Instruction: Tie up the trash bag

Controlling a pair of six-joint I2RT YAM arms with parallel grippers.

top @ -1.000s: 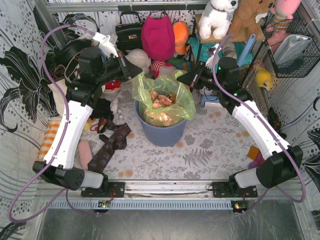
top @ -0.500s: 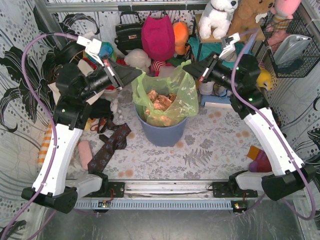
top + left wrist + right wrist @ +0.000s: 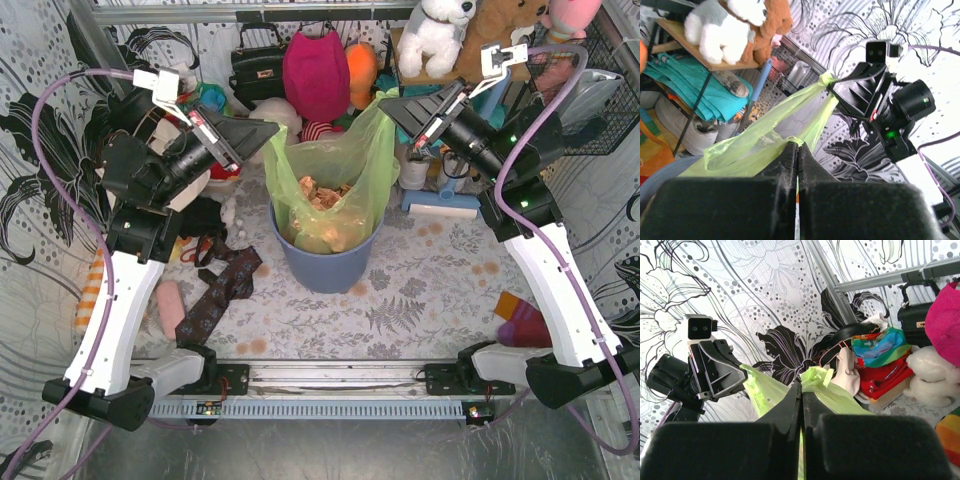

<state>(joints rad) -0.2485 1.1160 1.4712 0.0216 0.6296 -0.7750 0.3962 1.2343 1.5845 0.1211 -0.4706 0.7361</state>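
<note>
The light-green trash bag (image 3: 335, 185) stands in the round blue-grey bin (image 3: 325, 265) at the middle of the table, with pinkish-brown crumpled paper inside. Its rim is pulled up and stretched between both grippers. My left gripper (image 3: 272, 128) is shut on the bag's left rim corner; the green plastic (image 3: 760, 137) shows at its closed tips (image 3: 797, 145). My right gripper (image 3: 385, 100) is shut on the right rim corner, higher up; the bunched plastic (image 3: 827, 385) shows at its tips (image 3: 801, 385).
Stuffed toys (image 3: 435, 35), a pink hat (image 3: 315, 70) and a black handbag (image 3: 258, 65) crowd the back. Neckties (image 3: 220, 290) lie left of the bin. A wire basket (image 3: 590, 90) hangs at the right. Patterned walls close both sides.
Both grippers have risen and drawn apart, lifting the bag's rim out of the bin's mouth. The bag is now stretched taller, with its right corner highest.
</note>
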